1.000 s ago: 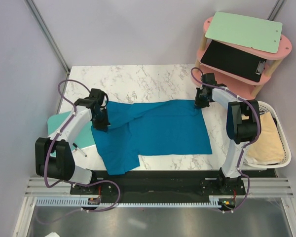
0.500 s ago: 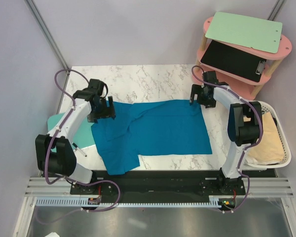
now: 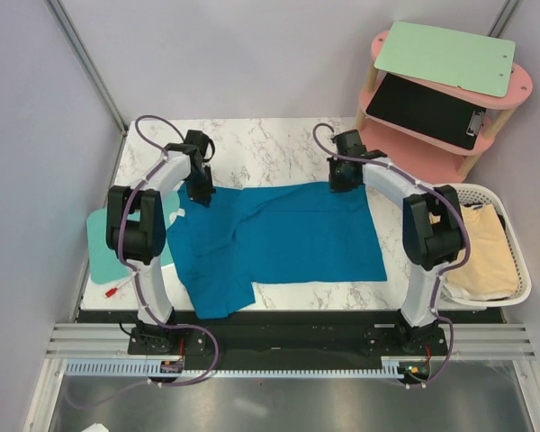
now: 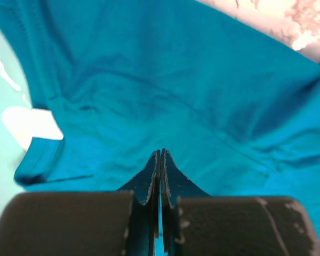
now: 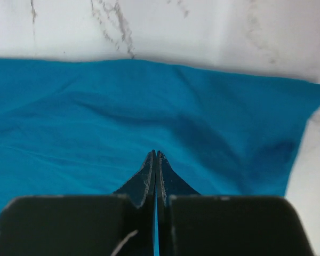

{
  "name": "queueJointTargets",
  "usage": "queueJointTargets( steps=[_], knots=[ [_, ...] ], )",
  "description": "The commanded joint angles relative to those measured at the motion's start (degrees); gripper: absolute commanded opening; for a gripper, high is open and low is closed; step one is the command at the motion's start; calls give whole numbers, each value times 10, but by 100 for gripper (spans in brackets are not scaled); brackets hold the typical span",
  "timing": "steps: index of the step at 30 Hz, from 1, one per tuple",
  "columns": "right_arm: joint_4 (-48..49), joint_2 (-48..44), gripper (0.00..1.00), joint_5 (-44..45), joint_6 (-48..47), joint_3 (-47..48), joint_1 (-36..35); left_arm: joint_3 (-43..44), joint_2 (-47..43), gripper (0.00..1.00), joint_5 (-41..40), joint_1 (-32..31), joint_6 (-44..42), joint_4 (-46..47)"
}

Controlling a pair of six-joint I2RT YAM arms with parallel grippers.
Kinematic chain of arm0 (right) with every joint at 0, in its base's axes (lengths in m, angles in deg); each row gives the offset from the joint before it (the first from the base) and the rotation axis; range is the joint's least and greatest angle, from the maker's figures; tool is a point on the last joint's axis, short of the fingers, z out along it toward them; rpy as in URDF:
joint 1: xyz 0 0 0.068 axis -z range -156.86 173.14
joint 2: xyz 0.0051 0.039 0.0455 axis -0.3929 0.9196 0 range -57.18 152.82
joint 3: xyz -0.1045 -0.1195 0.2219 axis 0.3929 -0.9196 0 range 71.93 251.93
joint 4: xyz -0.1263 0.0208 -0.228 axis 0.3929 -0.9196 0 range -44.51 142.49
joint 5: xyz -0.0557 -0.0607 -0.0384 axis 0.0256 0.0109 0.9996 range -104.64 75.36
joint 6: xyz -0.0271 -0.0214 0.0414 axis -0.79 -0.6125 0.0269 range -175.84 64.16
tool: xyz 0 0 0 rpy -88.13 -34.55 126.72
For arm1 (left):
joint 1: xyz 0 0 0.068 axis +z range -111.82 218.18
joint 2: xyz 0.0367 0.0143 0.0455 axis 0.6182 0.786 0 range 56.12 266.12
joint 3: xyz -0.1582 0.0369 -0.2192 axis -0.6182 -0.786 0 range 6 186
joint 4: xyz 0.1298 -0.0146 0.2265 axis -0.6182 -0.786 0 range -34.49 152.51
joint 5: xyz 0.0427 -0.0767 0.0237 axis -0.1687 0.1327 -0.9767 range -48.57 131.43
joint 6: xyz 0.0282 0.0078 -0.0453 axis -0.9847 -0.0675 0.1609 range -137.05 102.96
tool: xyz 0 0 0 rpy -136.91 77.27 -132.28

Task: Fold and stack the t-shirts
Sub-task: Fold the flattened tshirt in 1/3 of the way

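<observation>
Two grippers are on the far edge of the teal t-shirt (image 3: 288,238), which lies spread flat across the marble table (image 3: 252,144). At far left I see a mint-green board (image 3: 97,252), its right edge under the shirt. My left gripper (image 3: 201,192) is at the shirt's far-left corner, fingers (image 4: 149,176) pressed together with nothing between them. My right gripper (image 3: 339,182) sits near the far-right corner, likewise shut and empty. Further right, cream t-shirts (image 3: 481,256) lie in the white basket (image 3: 520,270).
</observation>
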Motion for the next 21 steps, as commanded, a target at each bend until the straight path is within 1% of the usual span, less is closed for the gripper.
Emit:
queueJointTargets(
  steps=[1, 8, 14, 16, 17, 19, 20, 21],
  knots=[
    [-26, 62, 0, 30, -3, 36, -9, 37, 37, 2, 8, -1, 7, 4],
    [-33, 117, 0, 68, 2, 67, -9, 76, 94, 2, 0, -2, 7, 2],
    [-42, 175, 0, 97, 3, 118, -10, 137, 151, 2, 5, -2, 21, -14],
    [-46, 201, 0, 103, 3, 146, -9, 171, 166, 2, -2, -2, 24, -20],
    [-47, 209, 0, 107, 2, 156, -9, 187, 187, 2, -8, -2, 24, -32],
    [-53, 234, 0, 108, 2, 184, -8, 252, 214, 2, -17, -1, 22, -51],
    [-57, 242, 0, 111, 3, 195, -8, 281, 250, 2, -20, -1, 20, -77],
    [-63, 255, 0, 112, 3, 212, -8, 344, 267, 2, -22, -1, 15, -92]
  ],
)
